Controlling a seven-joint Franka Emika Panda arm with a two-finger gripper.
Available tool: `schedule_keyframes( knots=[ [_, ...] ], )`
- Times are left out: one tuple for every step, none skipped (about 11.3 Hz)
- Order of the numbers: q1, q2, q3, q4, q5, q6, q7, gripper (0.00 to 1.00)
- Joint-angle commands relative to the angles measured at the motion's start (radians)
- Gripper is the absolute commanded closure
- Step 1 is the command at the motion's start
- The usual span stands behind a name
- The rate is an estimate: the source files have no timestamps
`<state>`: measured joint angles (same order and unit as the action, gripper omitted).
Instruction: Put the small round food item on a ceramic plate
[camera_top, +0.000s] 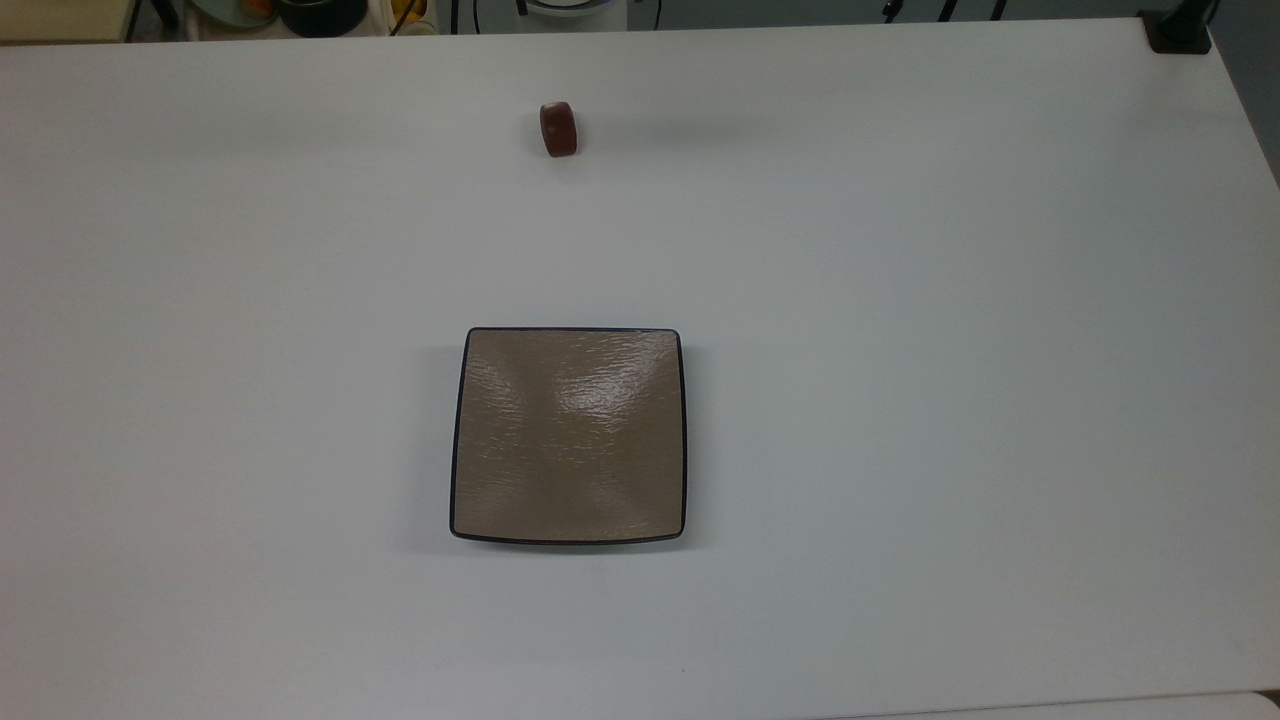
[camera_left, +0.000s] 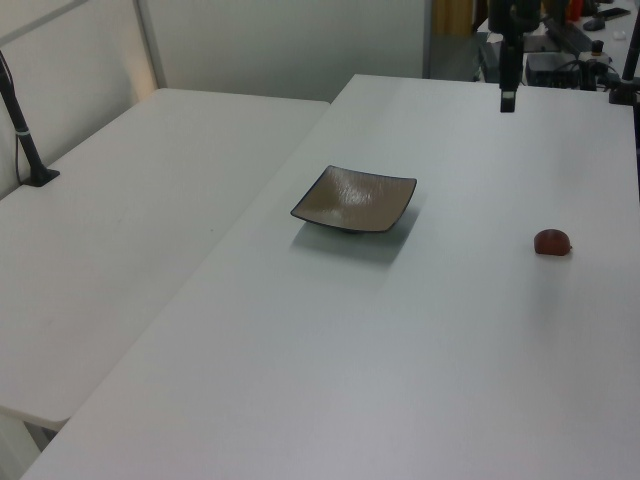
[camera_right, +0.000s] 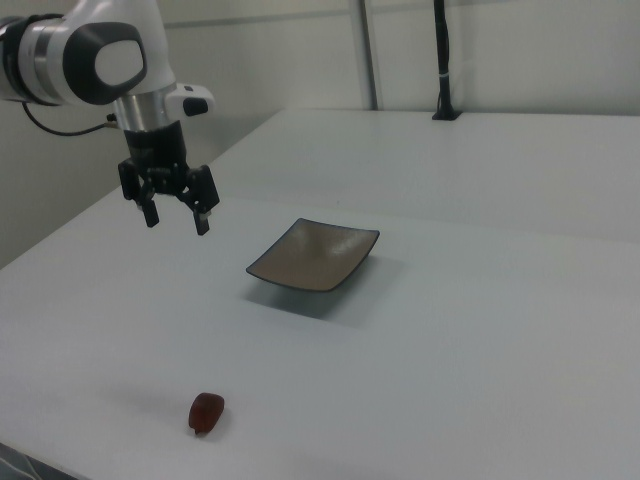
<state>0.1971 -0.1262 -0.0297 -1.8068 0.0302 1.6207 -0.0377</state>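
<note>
White table (camera_top: 900, 300) spreads under me; my gripper (camera_right: 177, 218) hangs above it with fingers spread wide, holding nothing; the small round food item (camera_top: 558, 129) lies on bare tabletop at twelve o'clock from the ceramic plate (camera_top: 568, 435) in the top view, well apart.

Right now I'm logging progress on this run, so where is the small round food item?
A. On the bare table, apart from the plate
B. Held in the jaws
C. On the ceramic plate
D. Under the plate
A: the small round food item lies on the white table, well clear of the ceramic plate, while the gripper hangs open in the air above the table.
</note>
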Motion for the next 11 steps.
schedule_keyframes(
  knots=[
    [0.021,-0.061,-0.006,-0.115,-0.016,-0.015,-0.008,0.0],
    [0.024,-0.07,-0.006,-0.149,-0.016,-0.033,-0.008,0.0],
    [0.031,-0.079,-0.006,-0.19,-0.019,-0.042,-0.008,0.0],
    [0.031,-0.082,-0.006,-0.215,-0.023,-0.044,-0.008,0.0],
    [0.031,-0.084,-0.006,-0.236,-0.023,-0.047,-0.008,0.0],
    [0.036,-0.086,-0.003,-0.277,-0.036,-0.047,-0.01,0.0],
    [0.047,-0.095,-0.003,-0.304,-0.053,-0.047,-0.016,0.0],
    [0.05,-0.105,-0.003,-0.351,-0.068,-0.036,-0.017,0.0],
    [0.053,-0.104,-0.003,-0.368,-0.073,-0.036,-0.017,0.0],
    [0.053,-0.104,-0.003,-0.394,-0.073,-0.035,-0.019,0.0],
    [0.053,-0.105,-0.003,-0.419,-0.075,-0.032,-0.019,0.0]
  ],
)
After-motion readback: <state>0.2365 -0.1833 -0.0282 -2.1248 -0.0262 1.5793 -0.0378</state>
